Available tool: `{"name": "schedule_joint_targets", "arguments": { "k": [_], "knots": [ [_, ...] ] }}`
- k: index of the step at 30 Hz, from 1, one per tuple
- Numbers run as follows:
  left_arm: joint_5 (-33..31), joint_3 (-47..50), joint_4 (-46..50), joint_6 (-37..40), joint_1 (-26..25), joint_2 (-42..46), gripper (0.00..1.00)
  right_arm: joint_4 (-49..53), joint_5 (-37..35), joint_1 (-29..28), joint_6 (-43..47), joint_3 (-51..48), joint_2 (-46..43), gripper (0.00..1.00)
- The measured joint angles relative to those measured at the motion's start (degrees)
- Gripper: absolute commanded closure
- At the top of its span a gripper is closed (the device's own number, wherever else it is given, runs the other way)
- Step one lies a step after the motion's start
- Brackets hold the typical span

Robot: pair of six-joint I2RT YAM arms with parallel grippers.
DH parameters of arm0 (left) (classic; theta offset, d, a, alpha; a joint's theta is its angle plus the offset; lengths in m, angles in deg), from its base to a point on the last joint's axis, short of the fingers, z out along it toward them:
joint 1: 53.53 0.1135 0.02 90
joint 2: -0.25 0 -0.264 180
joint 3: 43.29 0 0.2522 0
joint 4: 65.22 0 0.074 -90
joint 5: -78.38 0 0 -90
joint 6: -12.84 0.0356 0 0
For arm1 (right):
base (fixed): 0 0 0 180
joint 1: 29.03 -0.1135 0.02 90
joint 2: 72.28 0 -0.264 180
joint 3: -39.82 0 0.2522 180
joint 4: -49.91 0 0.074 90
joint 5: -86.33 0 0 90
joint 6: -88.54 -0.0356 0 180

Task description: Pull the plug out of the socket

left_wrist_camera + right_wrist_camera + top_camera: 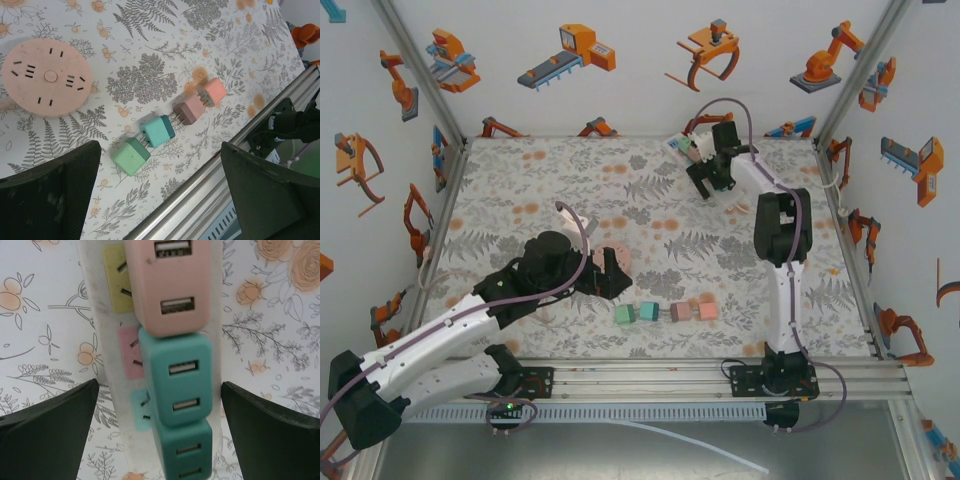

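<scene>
Right jaws gape over smooth, round-cornered plugs (180, 382).

White walls (640, 100), robot stickers (567, 55); fern-print tabletop (500, 200); aluminium rail (650, 372) in front

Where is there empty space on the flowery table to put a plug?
The far-left mat, between the left wall and the power strip, is bare. So is the middle, between the round socket and the right arm. It's crowded at the near edge, where four plugs sit in a row.
</scene>
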Motion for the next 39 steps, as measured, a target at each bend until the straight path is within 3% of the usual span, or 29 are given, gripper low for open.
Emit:
{"name": "schedule_joint_targets", "arguments": {
  "k": [6,12,15,22,32,36,39],
  "knots": [
    [-1.31,0.0,-0.02,0.79,0.02,-1.09,0.03,0.33,3.17,0.48,2.8,0.17,0.07,0.13],
    [-1.49,0.0,-0.04,0.83,0.0,-2.56,0.03,0.66,6.93,0.7,5.99,-0.15,0.04,0.36],
    [-1.92,0.0,-0.02,0.81,0.0,-2.4,0.03,-0.02,8.52,0.57,7.61,-1.11,-0.5,0.41],
    [-5.62,0.31,0.55,-0.07,0.0,0.72,0.03,-4.55,13.09,-2.21,15.52,-14.23,-8.13,0.43],
    [-19.26,2.12,9.35,-10.19,2.36,6.4,0.03,-7.78,22.86,-10.71,34.36,-30.91,-18.4,0.44],
    [-18.56,3.72,11.23,-14.49,7.17,6.54,0.03,-9.92,22.36,-12.57,37.4,-33.27,-19.85,0.36],
    [-15.34,3.76,11.61,-15.56,12.37,5.55,0.02,-13.44,21.2,-13.38,37.81,-36.06,-21.42,0.2]
  ]
}}
